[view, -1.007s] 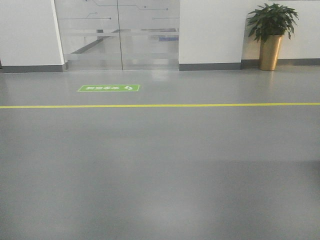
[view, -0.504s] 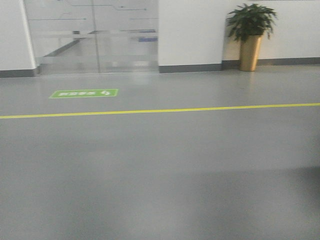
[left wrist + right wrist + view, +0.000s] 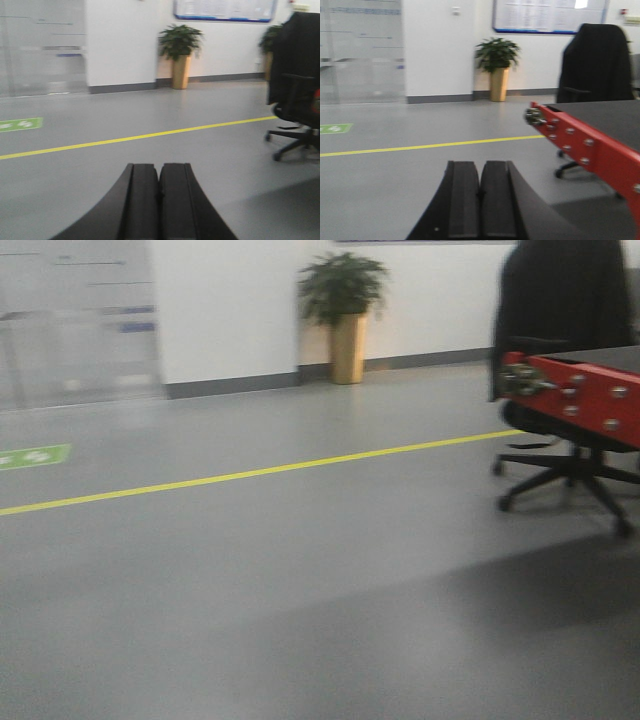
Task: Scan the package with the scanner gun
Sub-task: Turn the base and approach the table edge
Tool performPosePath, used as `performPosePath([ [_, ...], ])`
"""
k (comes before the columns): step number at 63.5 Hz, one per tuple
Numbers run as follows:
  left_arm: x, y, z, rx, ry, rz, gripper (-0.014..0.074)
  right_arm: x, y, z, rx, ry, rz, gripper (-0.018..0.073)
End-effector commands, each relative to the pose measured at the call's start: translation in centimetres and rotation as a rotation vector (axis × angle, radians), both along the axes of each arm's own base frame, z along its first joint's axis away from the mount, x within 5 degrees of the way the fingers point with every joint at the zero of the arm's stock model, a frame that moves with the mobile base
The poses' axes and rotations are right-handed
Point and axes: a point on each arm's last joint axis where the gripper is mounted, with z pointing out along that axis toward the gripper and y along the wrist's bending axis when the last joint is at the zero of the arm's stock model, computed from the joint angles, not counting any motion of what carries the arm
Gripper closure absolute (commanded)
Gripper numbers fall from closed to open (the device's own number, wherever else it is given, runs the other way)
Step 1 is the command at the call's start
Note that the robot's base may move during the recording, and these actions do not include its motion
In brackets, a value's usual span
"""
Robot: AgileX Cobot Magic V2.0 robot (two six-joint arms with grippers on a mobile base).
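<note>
Neither the package nor the scanner gun shows in any view. My left gripper (image 3: pixel 159 170) is shut with nothing between its black fingers, held level above the grey floor. My right gripper (image 3: pixel 480 167) is likewise shut and empty, pointing the same way over the floor. A red-edged table (image 3: pixel 580 145) with a dark top stands just right of the right gripper; the part of its top that shows is bare.
A black office chair (image 3: pixel 565 370) with a dark coat stands behind the red table edge (image 3: pixel 580 395). A yellow floor line (image 3: pixel 250 473) crosses the floor. A potted plant (image 3: pixel 345 315) stands by the white wall, glass doors (image 3: pixel 75 325) and a green floor sign (image 3: pixel 35 455) at left.
The view has swung to the right: doors, green sign and plant slid left, and the red table edge and black chair came into sight at the right.
</note>
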Motion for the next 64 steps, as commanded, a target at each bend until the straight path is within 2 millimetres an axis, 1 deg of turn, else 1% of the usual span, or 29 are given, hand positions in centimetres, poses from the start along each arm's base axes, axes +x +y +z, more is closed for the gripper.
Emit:
performPosePath([
  [1, -0.04, 0.02, 0.24, -0.008, -0.025, 0.004, 0.0707, -0.05, 0.02, 0.21, 0.0, -0.024, 0.003, 0.0721],
  [64, -0.04, 0.02, 0.24, -0.008, -0.025, 0.004, 0.0707, -0.05, 0.02, 0.21, 0.0, -0.024, 0.003, 0.0721],
])
